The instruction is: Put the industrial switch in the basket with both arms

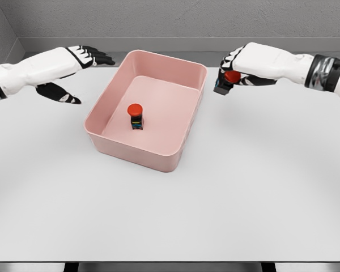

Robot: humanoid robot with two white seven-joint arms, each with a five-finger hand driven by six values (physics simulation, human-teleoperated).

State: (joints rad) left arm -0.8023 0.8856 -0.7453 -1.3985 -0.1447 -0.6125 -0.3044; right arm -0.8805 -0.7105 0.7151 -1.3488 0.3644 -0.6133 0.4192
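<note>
I see the pink basket [184, 144] sitting on the white bench [260, 187], turned a little so its corners point off-axis. One switch [136, 116] stands upright on the basket floor, left of its middle: a red button on top of a dark body with coloured bands. It touches none of the walls.

My right hand [233, 72] is just beside the basket's far right corner, off to its right and outside the rim. Its fingers are curled around a second switch [231, 77]; I can make out the red cap and a bit of the dark body below the fingers. I cannot tell whether that switch touches the bench.

My left hand [82, 59] is to the left of the basket, apart from it, fingers stretched out flat and the thumb dropped low, holding nothing.
</note>
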